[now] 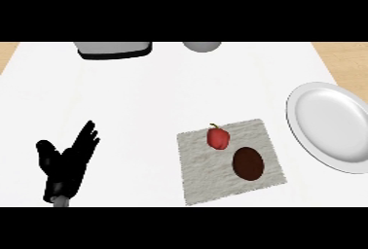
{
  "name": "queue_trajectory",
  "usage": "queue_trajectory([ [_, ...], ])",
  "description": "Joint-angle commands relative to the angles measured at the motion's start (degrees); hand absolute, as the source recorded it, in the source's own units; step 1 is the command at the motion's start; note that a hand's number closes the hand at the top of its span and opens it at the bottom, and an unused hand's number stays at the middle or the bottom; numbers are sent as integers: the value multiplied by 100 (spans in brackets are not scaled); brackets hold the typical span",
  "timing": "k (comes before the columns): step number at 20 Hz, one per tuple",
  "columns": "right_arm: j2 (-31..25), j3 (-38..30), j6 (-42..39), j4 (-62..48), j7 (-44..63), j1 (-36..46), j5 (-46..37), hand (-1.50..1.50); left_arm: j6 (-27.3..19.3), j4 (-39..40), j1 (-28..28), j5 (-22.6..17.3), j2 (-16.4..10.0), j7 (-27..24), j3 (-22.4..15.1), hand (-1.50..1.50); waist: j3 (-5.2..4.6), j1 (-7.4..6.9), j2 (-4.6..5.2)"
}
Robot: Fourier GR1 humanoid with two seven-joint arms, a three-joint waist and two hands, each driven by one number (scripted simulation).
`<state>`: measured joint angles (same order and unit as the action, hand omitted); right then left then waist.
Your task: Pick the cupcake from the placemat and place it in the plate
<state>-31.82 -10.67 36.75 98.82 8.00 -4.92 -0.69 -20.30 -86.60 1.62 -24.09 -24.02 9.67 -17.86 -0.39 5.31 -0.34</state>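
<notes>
Left hand (pixel 66 163) rests open, well left of what seems the cupcake (pixel 248 163).

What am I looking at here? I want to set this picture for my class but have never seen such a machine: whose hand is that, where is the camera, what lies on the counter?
The camera sits at a humanoid robot's head, looking down at a white counter. The black shape at lower left is the robot's left hand, open, fingers up, resting, holding nothing. Its right hand is out of view. A grey placemat carries a brown cupcake and a red stemmed item. A white plate lies to the mat's right, apart from it. A boxy grey object and a rounded one sit at the far edge.
</notes>
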Motion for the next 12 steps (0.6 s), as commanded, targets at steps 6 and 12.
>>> queue_trajectory([
  [6, 1657, 733, 1440, 2365, -597, -2752, -1267, -150, 148, 248, -144, 111, 419, -5, -234, 0, 30, -341, 9],
  [12, 982, 1447, 425, 2775, 636, -3807, -2225, -150, 363, 454, -338, 67, 386, -80, -89, 0, 10, -455, 71],
])
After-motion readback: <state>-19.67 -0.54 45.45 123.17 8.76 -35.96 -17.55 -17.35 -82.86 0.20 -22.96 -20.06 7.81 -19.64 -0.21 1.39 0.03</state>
